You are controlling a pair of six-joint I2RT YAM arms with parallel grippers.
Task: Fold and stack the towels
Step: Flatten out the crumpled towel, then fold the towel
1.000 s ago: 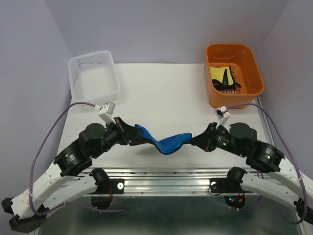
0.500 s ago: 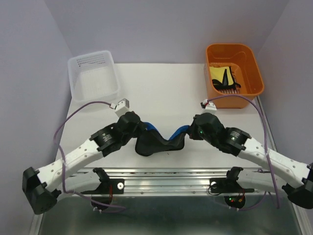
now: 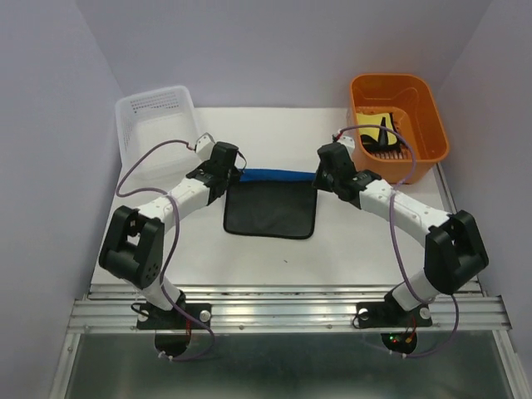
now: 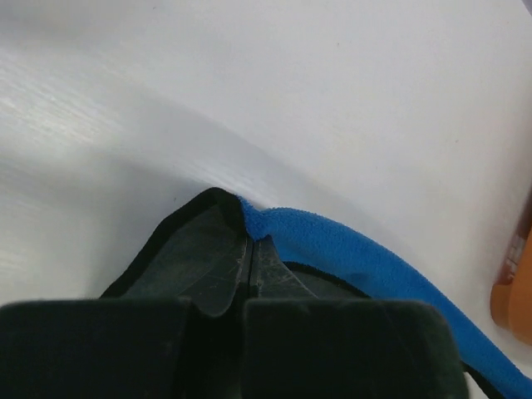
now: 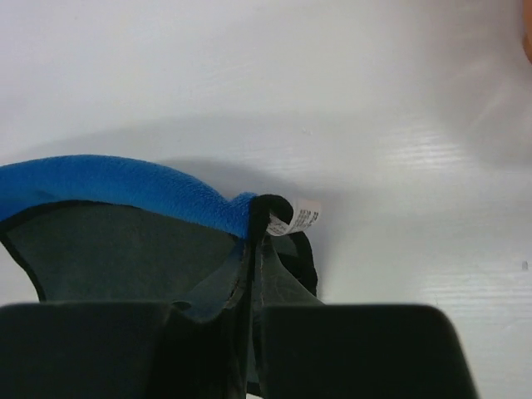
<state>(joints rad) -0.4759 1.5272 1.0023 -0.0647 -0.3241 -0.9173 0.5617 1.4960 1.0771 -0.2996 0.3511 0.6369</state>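
the left arm (image 3: 170, 199) and right arm (image 3: 407, 212) share white links, black joint housings, thin purple cables (image 3: 126, 173) and matte black fingers (image 4: 349, 349).

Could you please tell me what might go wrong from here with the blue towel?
The left gripper and right gripper each pinch only a corner tip of the blue towel; more pull apart could slip one free. Its far edge is rolled over, so laying it down may leave a crooked fold. The right arm's cable loops near the orange bin and might catch its rim.
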